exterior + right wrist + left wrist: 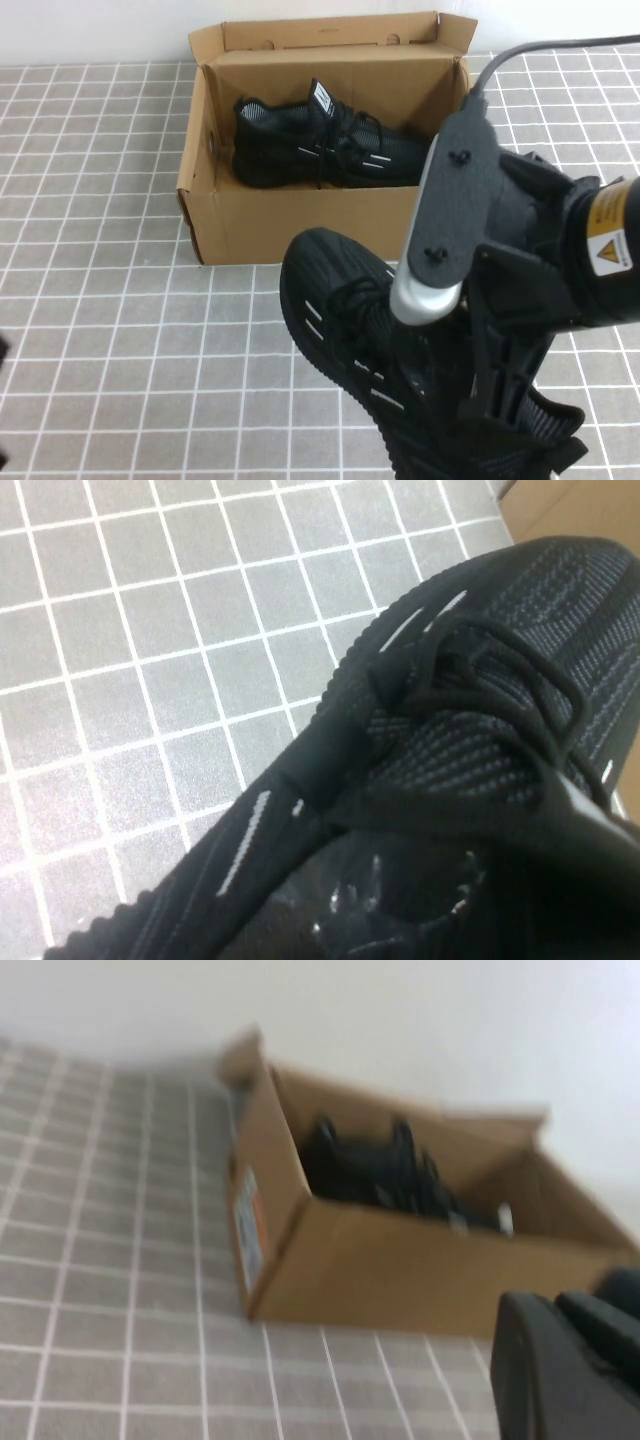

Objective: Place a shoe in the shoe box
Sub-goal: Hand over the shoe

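Note:
The brown cardboard shoe box (280, 225) stands open at the back of the tiled table, with one black sneaker (300, 150) lying inside it. A second black sneaker with white stripes (330, 290) is in front of the box, toe towards its front wall, and looks raised off the table. My right gripper (490, 420) reaches down into this shoe's heel opening and grips it; in the right wrist view the shoe (450, 750) fills the lower right half of the frame. My left gripper (570, 1370) stays far left, apart from the box (400, 1270).
Grey tiles with white grout cover the table. A white wall runs behind the box. The box's lid flap (330, 30) stands up at the back. An orange label (247, 1228) is on the box's left end wall.

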